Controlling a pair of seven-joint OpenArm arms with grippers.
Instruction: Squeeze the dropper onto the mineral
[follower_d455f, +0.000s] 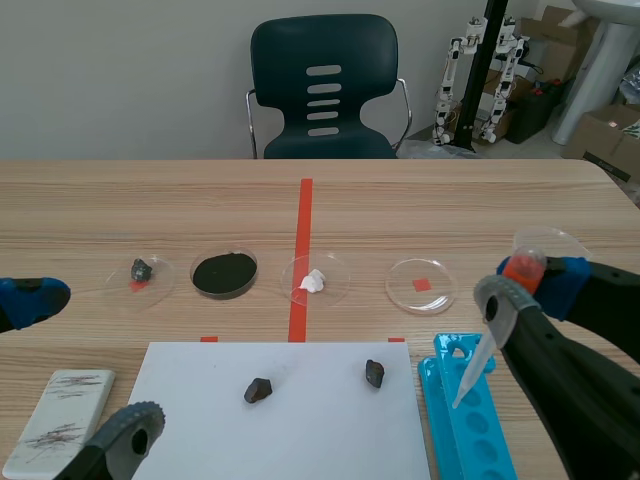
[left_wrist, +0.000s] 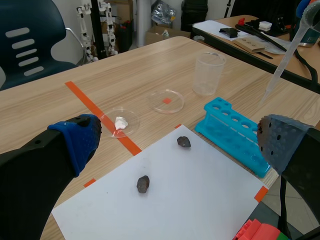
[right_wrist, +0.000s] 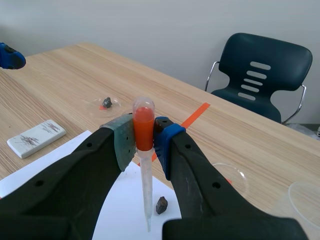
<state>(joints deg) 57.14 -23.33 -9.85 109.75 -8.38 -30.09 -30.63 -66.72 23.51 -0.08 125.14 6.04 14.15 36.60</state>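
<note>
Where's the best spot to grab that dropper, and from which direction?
By its orange bulb, pinched from two opposite sides, as the right end effector does now. The dropper hangs upright, tip down, and the bulb is its widest part, the one to squeeze.

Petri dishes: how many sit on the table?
4, in a row beyond the white paper: with dark rock, black powder, white lump, and one empty dish.
</note>
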